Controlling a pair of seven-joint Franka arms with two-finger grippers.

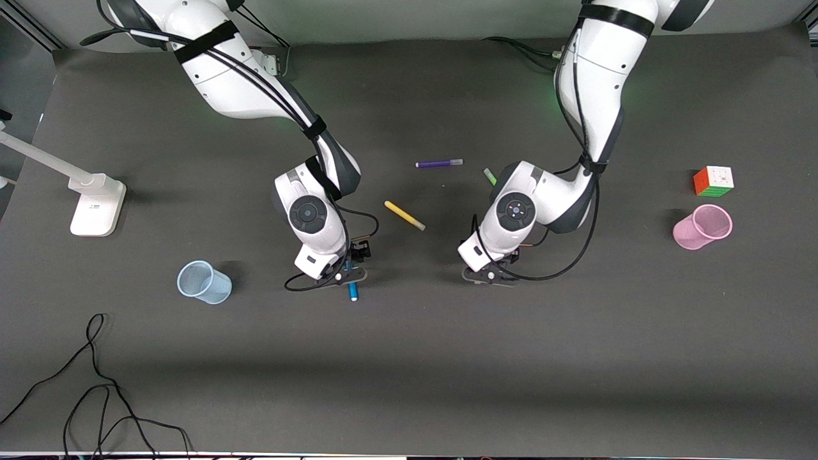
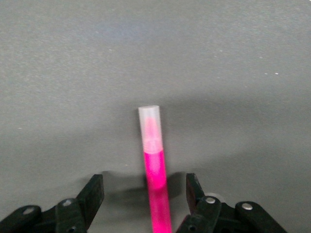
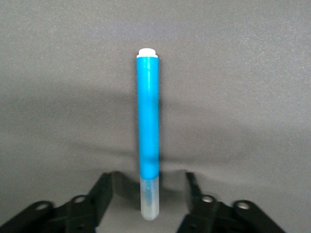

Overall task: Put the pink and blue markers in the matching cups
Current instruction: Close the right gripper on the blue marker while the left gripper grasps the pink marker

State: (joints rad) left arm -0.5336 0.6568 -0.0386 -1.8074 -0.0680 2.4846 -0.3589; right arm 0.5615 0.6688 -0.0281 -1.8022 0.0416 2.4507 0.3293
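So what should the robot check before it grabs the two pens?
1. Blue marker lies between the right gripper's open fingers: ok.
2. Pink marker lies between the left gripper's open fingers: ok.
3. Fingers shut on the markers: not ok, gaps show on both sides of each.
4. Blue cup free to drop into: ok, it stands toward the right arm's end with nothing over it.
5. Pink cup free: ok, it stands toward the left arm's end, just nearer the front camera than the cube.
6. Yellow pen out of the way: ok, it lies between the arms, apart from both grippers.
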